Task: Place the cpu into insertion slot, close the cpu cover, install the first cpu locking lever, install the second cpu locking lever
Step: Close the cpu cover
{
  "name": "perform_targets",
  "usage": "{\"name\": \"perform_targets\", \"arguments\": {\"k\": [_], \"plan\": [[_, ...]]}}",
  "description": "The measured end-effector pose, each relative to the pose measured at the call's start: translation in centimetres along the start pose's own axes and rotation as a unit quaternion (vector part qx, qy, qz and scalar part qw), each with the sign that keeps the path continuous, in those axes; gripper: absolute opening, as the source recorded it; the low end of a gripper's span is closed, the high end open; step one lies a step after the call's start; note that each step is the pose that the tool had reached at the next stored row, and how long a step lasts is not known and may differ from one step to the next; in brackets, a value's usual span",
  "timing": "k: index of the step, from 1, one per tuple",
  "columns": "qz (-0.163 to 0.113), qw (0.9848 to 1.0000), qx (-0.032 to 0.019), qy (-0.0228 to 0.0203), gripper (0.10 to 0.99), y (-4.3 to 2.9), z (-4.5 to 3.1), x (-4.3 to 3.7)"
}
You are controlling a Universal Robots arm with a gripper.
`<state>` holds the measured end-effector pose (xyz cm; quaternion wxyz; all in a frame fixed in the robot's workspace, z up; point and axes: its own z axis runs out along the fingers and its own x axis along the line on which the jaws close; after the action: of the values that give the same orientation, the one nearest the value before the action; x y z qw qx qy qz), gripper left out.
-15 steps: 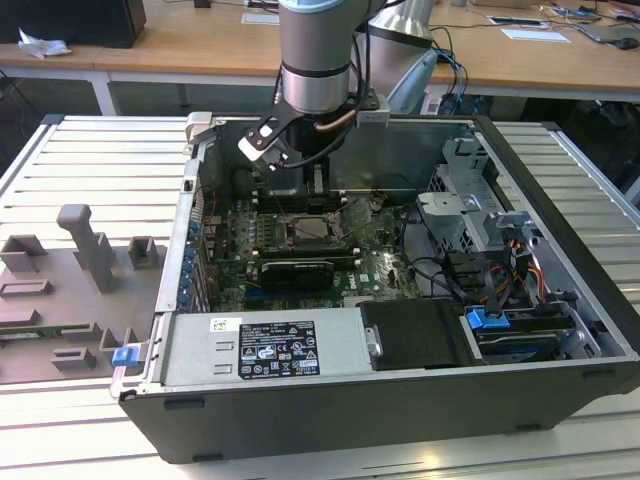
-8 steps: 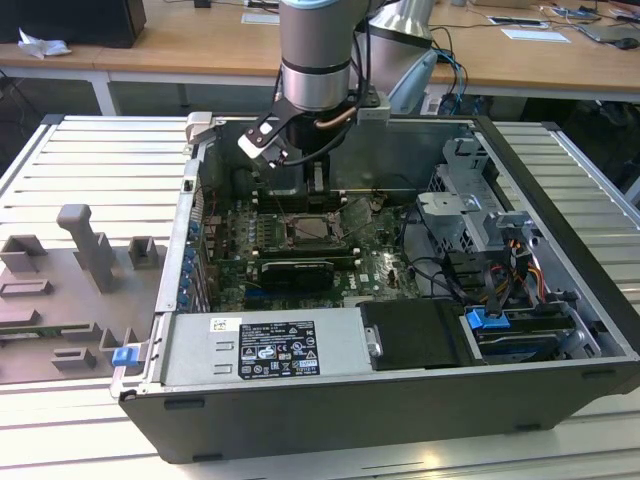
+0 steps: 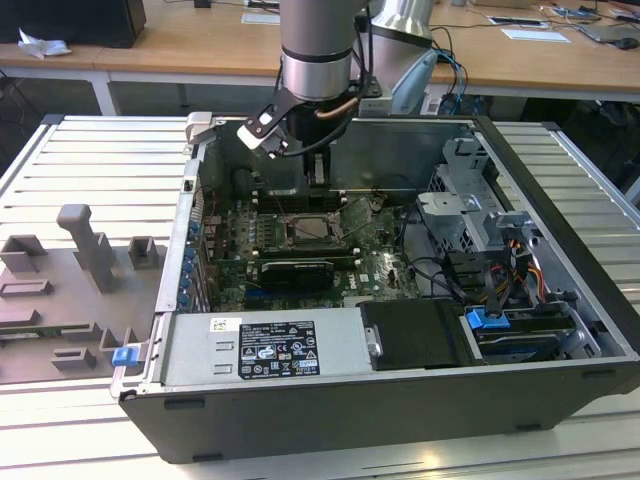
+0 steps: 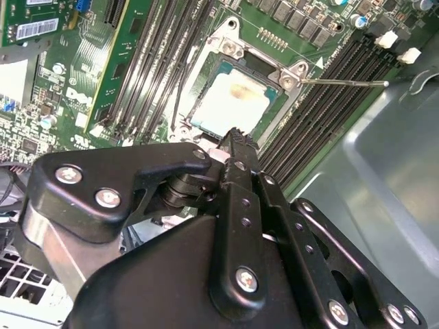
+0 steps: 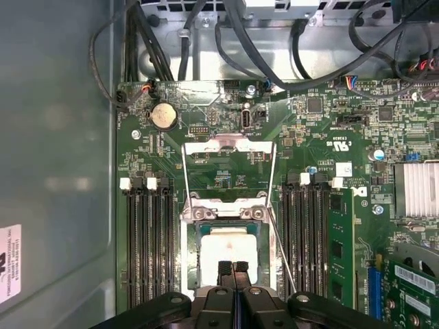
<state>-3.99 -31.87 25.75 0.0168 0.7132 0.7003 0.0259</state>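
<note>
The cpu [image 5: 226, 250] lies flat in the insertion slot [image 5: 194, 214], its pale metal top showing in both wrist views [image 4: 230, 103]. The cpu cover [image 5: 230, 145] is swung open, standing back from the socket on its hinge. A thin wire locking lever [image 5: 282, 253] sticks out unlatched beside the socket, also seen as a lever [image 4: 343, 82] over the memory slots. My gripper [image 5: 233, 267] hovers just over the chip's near edge, fingertips [image 4: 236, 137] pressed together with nothing between them. In the exterior view the gripper [image 3: 314, 172] hangs inside the case above the socket [image 3: 318, 232].
Long black memory slots [image 5: 147, 240] flank the socket on both sides. Cable bundles [image 5: 226, 41] run along the case wall. The open case [image 3: 300, 400] holds a power supply [image 3: 265, 348] and a drive cage [image 3: 470, 210]. A grey fixture [image 3: 85, 250] stands at the exterior view's left.
</note>
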Motion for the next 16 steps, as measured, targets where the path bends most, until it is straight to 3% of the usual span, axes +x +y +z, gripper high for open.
{"name": "perform_targets", "arguments": {"k": [11,16], "plan": [[0.000,1.0000,0.0000,0.0000,0.106,1.01,-0.24,0.02],[0.000,1.0000,0.0000,0.0000,0.106,2.16,-0.25,0.04]]}}
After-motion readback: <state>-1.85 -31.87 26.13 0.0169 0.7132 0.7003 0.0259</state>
